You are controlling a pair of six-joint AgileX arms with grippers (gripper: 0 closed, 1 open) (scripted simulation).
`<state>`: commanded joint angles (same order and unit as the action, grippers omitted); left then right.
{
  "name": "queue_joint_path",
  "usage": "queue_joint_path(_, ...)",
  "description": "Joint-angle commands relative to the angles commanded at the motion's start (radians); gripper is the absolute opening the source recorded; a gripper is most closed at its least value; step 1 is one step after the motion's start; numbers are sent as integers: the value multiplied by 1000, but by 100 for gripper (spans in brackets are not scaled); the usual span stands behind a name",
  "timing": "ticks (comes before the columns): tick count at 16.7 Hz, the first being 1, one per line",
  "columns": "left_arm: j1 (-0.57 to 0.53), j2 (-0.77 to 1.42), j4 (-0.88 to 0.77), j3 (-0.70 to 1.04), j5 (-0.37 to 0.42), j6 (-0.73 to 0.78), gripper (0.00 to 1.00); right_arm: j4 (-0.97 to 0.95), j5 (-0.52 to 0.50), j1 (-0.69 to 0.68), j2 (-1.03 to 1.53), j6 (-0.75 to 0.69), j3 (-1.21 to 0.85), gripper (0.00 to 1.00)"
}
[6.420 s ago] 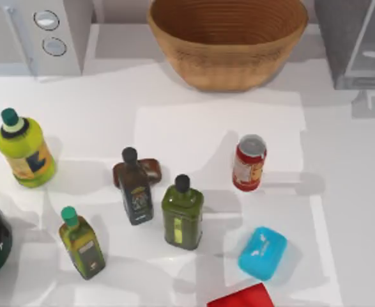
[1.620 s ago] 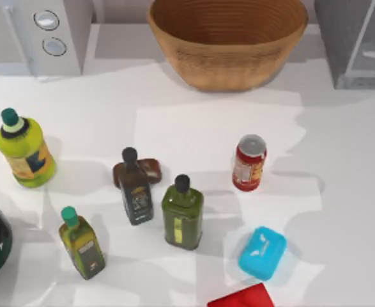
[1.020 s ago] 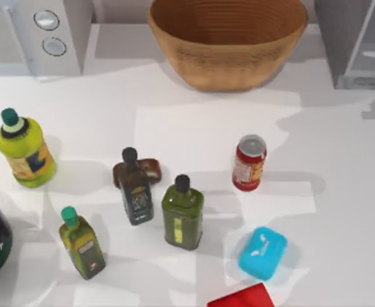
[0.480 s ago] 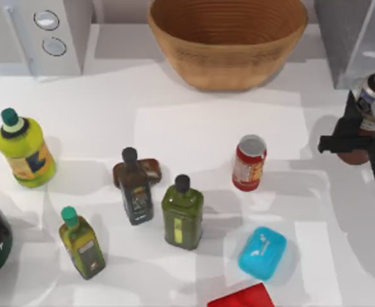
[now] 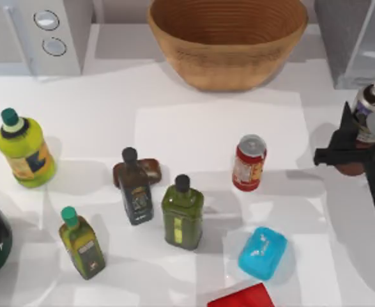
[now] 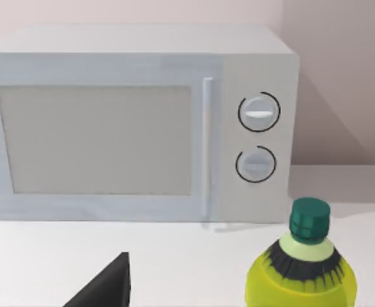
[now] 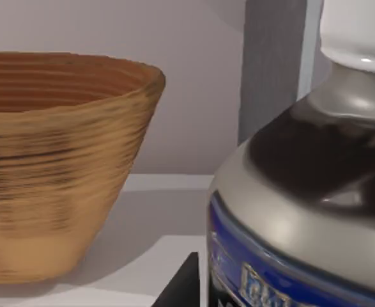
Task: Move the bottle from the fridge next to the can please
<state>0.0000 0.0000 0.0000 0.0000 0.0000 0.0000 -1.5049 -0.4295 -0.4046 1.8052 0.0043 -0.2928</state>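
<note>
Reddish-brown bottle [image 5: 371, 115] pinched upright in the right gripper [image 5: 353, 150] at the table's right edge, just in front of the fridge [image 5: 356, 38], well right of the can [image 5: 249, 162]. Left gripper [image 6: 104, 288] near the yellow-green bottle [image 5: 24, 148]; finger spread impossible to tell.

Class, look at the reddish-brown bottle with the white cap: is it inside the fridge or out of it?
Out. The bottle stands upright over the table in front of the fridge, held by the right gripper, to the right of the can.
</note>
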Motion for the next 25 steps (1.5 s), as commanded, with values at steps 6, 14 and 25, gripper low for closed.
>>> queue_joint_path(6,0,0,0,0,0,0,100,-2,-3,-3,-3,-2,2,8)
queue_joint_path(14,0,0,0,0,0,0,100,-2,-3,-3,-3,-2,2,68)
queue_joint_path(25,0,0,0,0,0,0,100,-2,-3,-3,-3,-2,2,100)
